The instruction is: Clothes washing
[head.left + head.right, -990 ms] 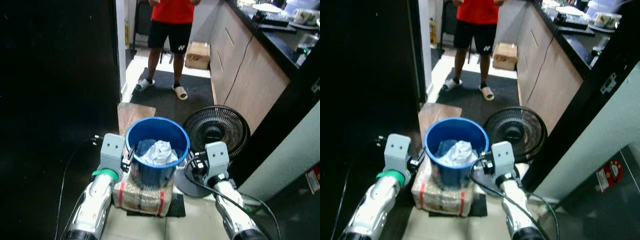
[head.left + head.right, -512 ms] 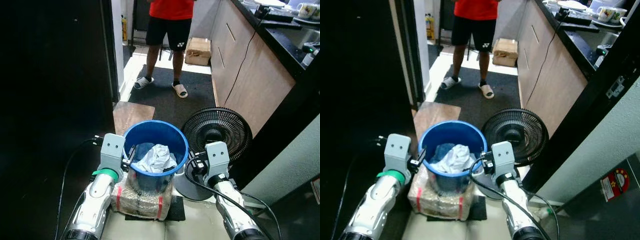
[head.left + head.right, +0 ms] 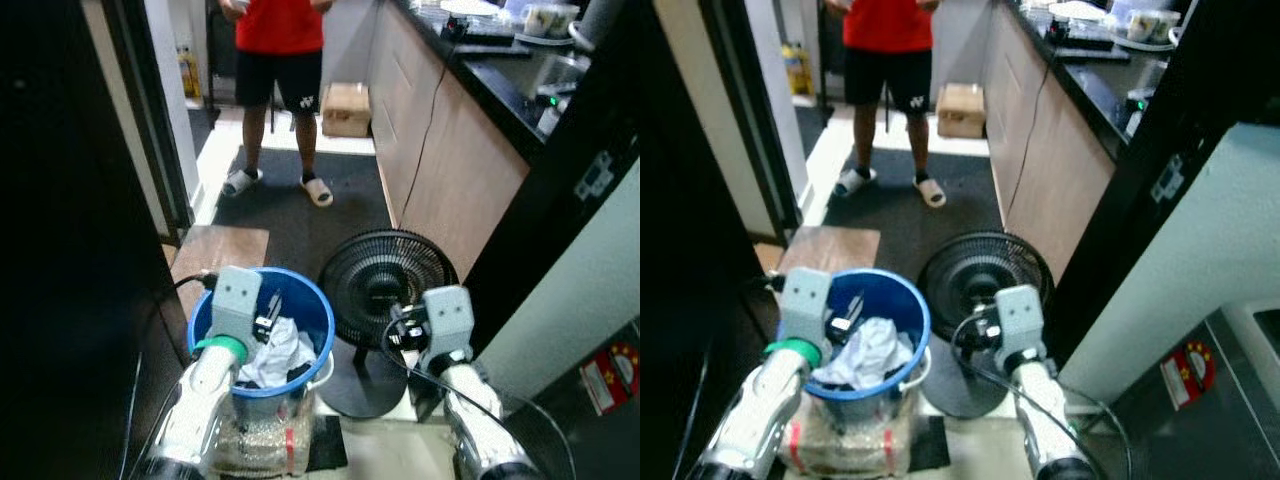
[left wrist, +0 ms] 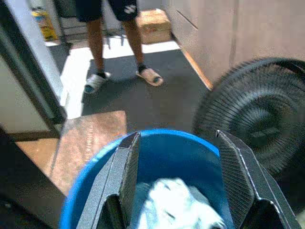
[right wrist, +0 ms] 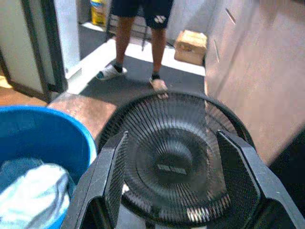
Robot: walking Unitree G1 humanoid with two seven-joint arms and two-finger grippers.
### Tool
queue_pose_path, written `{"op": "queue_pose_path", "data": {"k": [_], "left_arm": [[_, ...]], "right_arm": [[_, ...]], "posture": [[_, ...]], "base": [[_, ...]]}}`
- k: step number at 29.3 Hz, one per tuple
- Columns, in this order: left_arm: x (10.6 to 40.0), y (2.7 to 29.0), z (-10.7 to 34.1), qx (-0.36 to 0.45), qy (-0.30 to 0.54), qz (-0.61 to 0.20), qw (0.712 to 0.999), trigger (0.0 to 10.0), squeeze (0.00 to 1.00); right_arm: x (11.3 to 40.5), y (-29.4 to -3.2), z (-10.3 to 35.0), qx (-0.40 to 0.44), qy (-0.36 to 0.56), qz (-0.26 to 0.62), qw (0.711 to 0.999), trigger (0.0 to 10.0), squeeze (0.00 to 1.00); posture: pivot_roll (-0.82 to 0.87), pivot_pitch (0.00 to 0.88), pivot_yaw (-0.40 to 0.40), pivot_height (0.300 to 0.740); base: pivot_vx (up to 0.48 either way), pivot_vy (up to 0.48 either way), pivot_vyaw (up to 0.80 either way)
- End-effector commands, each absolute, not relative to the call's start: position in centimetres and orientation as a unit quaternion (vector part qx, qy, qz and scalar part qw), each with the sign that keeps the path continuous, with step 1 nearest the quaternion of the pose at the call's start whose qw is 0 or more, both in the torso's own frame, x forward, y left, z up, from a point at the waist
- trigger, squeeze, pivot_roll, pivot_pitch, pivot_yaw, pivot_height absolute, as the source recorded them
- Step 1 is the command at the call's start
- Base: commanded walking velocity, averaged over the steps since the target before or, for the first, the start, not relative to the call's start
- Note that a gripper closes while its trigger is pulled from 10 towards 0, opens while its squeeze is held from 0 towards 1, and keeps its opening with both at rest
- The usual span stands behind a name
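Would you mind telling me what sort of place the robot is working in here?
Probably a home kitchen passage: a dark countertop with dishes over wooden cabinets, a floor fan, and a blue bucket of laundry.

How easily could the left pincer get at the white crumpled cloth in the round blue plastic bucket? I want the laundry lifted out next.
Probably yes. The left pincer hangs open right over the round blue plastic bucket, its fingers either side of the white crumpled cloth, which lies on top with nothing covering it. The black floor fan stands clear beside the bucket.
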State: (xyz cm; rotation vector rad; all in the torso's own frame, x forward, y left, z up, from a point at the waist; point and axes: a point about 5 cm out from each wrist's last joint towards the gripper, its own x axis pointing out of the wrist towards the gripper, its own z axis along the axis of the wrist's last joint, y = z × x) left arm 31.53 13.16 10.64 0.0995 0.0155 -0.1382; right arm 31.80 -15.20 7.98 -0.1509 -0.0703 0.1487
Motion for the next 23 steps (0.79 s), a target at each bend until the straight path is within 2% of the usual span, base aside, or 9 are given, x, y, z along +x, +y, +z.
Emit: {"op": "queue_pose_path", "data": {"k": [1, 23], "left_arm": [[31.25, 13.92, 9.76, 0.054, 0.026, -0.057, 0.997, 10.0, 0.00], [31.19, 13.94, 9.42, 0.057, 0.038, -0.056, 0.996, 10.0, 0.00]], "right_arm": [[31.84, -14.59, 8.00, -0.074, -0.036, 0.083, 0.993, 10.0, 0.00], [31.73, -14.48, 7.85, -0.073, -0.034, 0.084, 0.993, 10.0, 0.00]], "posture": [[0.09, 0.000, -0.013, 0.740], [0.09, 0.000, -0.011, 0.740]], "base": [[0.409, 0.000, 0.00], [0.019, 0.000, 0.00]]}}
